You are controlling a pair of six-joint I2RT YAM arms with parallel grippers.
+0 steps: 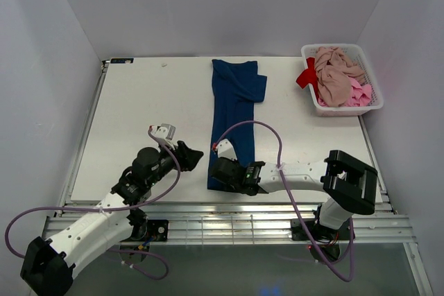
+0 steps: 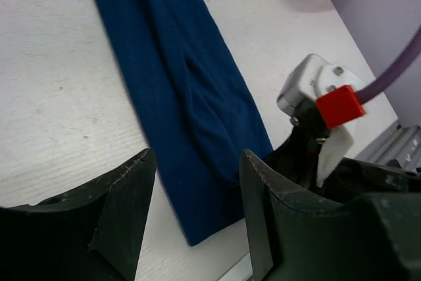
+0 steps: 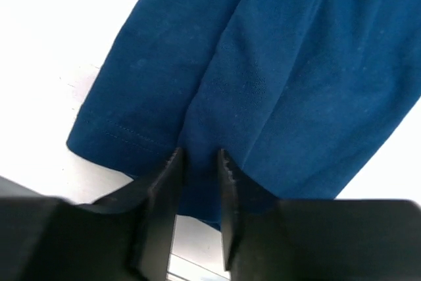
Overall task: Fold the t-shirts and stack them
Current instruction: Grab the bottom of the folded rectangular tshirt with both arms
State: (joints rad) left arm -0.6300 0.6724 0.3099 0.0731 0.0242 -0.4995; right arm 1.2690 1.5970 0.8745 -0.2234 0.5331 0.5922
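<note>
Straddling the near hem of the navy t-shirt (image 1: 234, 123) on the desk (image 1: 152, 102), the right fingers (image 3: 164, 182) stand narrowly apart, grip uncertain, likely for the next fold; left fingers (image 2: 125, 195) hover spread alongside.

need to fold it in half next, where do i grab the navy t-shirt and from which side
Take the navy t-shirt by its near hem, coming in from the near edge of the table. It lies as a long narrow strip running away from the arms, so that short free end should lift easiest.
</note>
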